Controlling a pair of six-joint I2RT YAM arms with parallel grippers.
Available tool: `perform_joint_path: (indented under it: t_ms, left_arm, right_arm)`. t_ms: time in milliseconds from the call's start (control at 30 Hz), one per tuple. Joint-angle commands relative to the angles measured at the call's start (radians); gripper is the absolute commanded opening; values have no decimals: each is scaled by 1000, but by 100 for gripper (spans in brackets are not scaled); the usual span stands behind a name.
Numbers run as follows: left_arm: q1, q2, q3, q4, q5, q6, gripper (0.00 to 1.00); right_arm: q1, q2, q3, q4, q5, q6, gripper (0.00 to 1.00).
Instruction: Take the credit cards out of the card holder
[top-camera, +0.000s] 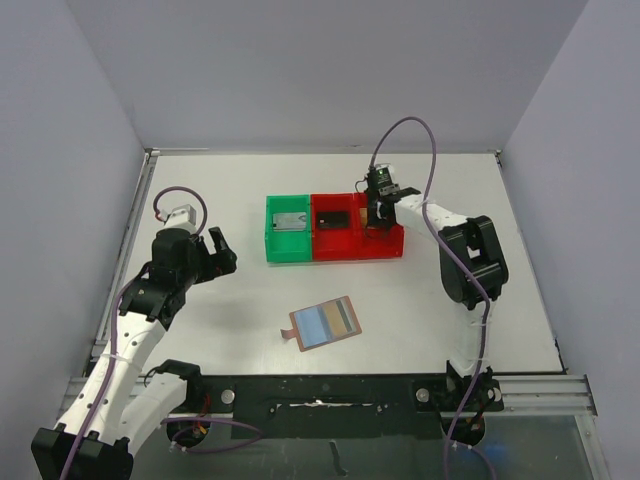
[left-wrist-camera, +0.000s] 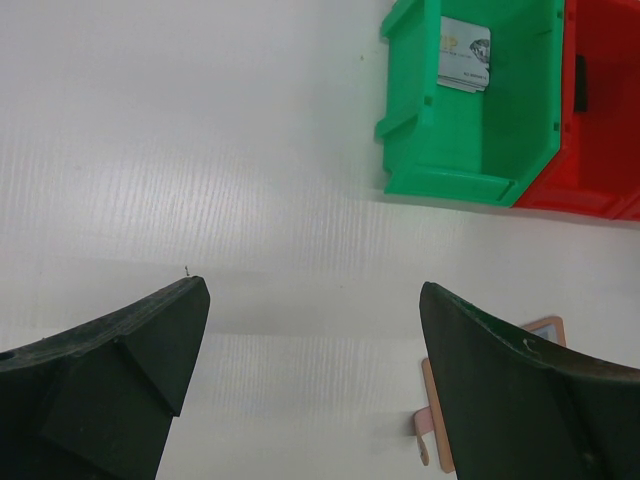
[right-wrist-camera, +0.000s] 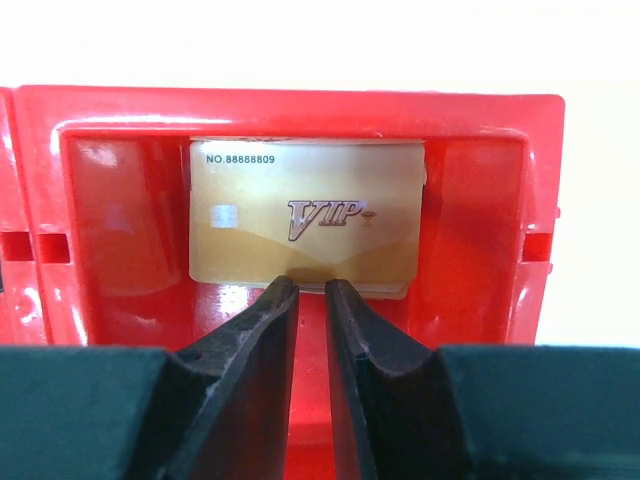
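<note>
The card holder (top-camera: 323, 323) lies open on the table, light-blue lining up, brown edge and small tab at its left. In the left wrist view its edge (left-wrist-camera: 545, 328) shows behind my right finger. My left gripper (top-camera: 222, 250) is open and empty above bare table, left of the holder (left-wrist-camera: 315, 300). My right gripper (top-camera: 378, 205) hangs over the red bin's right compartment. In the right wrist view a gold VIP card (right-wrist-camera: 305, 220) lies in that compartment just beyond my gripper (right-wrist-camera: 311, 285). The jaws stand narrowly apart with nothing between them.
A green bin (top-camera: 270, 235) holds a silver card (top-camera: 289, 220), also in the left wrist view (left-wrist-camera: 464, 55). The joined red bin (top-camera: 350, 252) has a dark card (top-camera: 333, 217) in its middle compartment. Grey walls surround the table.
</note>
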Motion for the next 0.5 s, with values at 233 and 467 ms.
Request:
perform_joint_path:
  t_ms: [233, 467]
  left_arm:
    - [2, -8, 7, 47, 43, 10, 87]
    - [-2, -53, -22, 84, 137, -14, 87]
  right_arm:
    - [57, -376, -156, 91, 105, 41, 73]
    - [63, -696, -437, 238, -15, 177, 98]
